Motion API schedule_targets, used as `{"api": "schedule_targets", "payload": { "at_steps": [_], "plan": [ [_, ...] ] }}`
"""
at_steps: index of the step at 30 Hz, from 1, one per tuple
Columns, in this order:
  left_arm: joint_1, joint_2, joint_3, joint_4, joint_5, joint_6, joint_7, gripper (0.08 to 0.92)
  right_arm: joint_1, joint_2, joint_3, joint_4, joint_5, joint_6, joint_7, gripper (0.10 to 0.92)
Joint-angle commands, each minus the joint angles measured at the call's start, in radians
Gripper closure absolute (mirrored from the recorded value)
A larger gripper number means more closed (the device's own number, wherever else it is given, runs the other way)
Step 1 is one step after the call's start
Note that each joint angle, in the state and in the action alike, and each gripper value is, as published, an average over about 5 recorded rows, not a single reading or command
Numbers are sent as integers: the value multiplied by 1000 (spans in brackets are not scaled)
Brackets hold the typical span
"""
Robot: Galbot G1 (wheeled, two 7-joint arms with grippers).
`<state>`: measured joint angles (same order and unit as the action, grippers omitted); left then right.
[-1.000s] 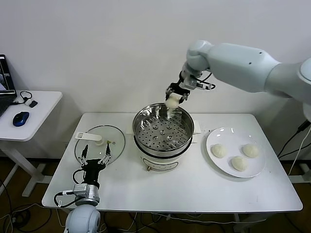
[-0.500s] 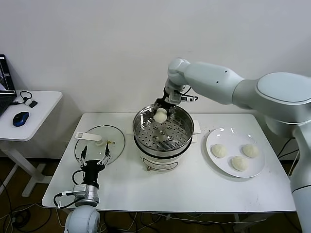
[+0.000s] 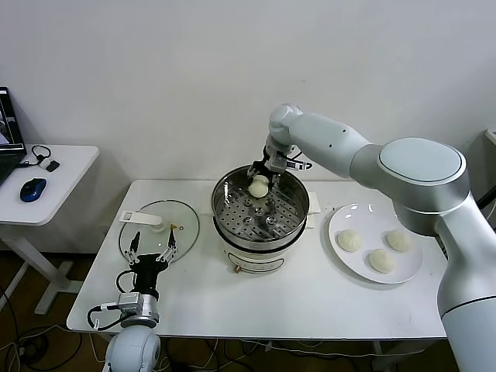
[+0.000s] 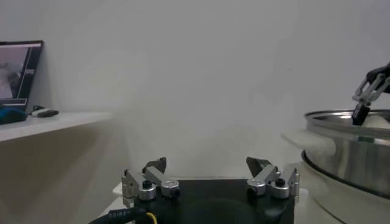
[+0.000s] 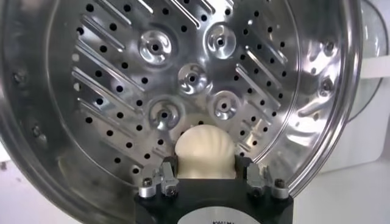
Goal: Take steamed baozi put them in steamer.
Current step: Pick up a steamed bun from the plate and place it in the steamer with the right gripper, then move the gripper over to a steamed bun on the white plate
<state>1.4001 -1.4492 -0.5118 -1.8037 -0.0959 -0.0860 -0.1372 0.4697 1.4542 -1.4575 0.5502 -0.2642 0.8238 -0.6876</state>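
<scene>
Steel steamer (image 3: 260,213) holds no bun yet; the right gripper (image 3: 262,177), clamped on one bun (image 5: 205,152), hangs inside; three buns (image 3: 375,249) wait on the plate (image 3: 411,269).

Even, bright indoor light falls from overhead across the head view, with soft shadows under the white table (image 3: 310,298); glare streaks the steamer (image 5: 292,91) and its perforated tray in the right wrist view; the left wrist view looks hazy and washed out, its wall pale.
</scene>
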Motion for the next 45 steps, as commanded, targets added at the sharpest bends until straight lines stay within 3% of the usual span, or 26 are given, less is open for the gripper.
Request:
{"api": "schedule_targets", "payload": {
  "at_steps": [1, 11, 16, 25, 30, 38, 45],
  "plan": [
    [1, 4, -1, 0, -1, 0, 0, 177, -26, 15, 15, -63, -10, 49, 2, 413],
    [6, 1, 0, -13, 4, 5, 3, 177, 23, 11, 2, -22, 97, 49, -12, 218],
    [10, -1, 0, -30, 7, 11, 6, 177, 99, -13, -53, 61, 213, 49, -67, 203],
    [26, 4, -4, -60, 6, 19, 8, 177, 356, -118, -320, 342, 578, 3, -208, 203],
    [31, 5, -4, -76, 5, 28, 10, 177, 473, -197, -437, 457, 706, -229, -169, 203],
    [38, 15, 4, -75, 1, 25, 10, 177, 617, -361, -563, 654, 1008, -736, -205, 203],
    [36, 14, 14, -67, -2, 17, 9, 177, 658, -435, -604, 746, 1095, -1034, -197, 203]
  ]
}}
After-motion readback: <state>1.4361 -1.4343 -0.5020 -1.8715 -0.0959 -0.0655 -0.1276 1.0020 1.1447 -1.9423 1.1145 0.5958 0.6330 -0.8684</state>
